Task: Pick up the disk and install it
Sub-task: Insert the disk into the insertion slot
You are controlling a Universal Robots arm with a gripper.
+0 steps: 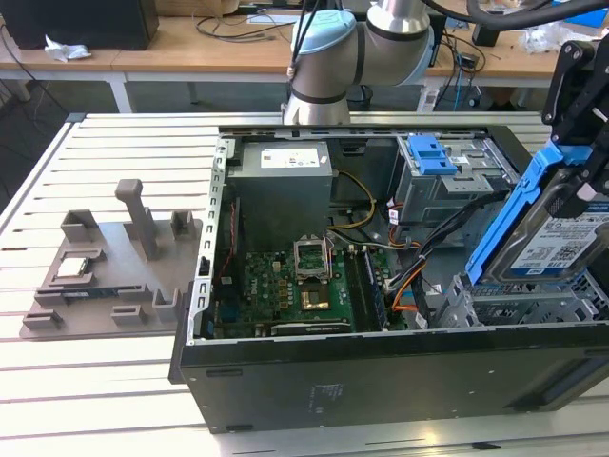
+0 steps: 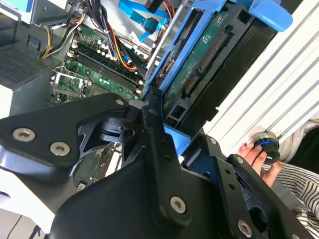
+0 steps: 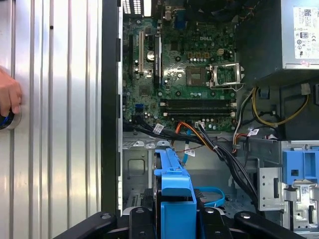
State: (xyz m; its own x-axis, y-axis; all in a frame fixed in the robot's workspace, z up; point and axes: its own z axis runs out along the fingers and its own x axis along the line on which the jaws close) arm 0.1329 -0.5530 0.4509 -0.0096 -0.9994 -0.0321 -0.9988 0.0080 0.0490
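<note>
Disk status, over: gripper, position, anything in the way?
Copy: gripper shut on the disk. Disk tilted over the open case, not seated. Black cables strung across the case near it; a hand on the table.

**Exterior view.** An open computer case (image 1: 381, 381) lies on its side on a white slatted table (image 1: 95, 381). At 3 o'clock, the black gripper (image 1: 582, 195) clasps the disk (image 1: 561, 243). The disk hangs tilted above the case's corner, with its label facing the camera and a blue rail (image 1: 509, 219) along its edge. Inside the case, the motherboard (image 1: 285, 295) sits at centre, with the grey power-supply box (image 1: 284, 190) at its 12 o'clock. The drive cage (image 1: 447, 186), topped by a blue latch (image 1: 428, 152), is at 2 o'clock. A grey fixture plate (image 1: 105, 276) lies at 9 o'clock, just beside the case. The arm's joint (image 1: 324, 67) stands at 12 o'clock, before wooden desks (image 1: 190, 43).
</note>
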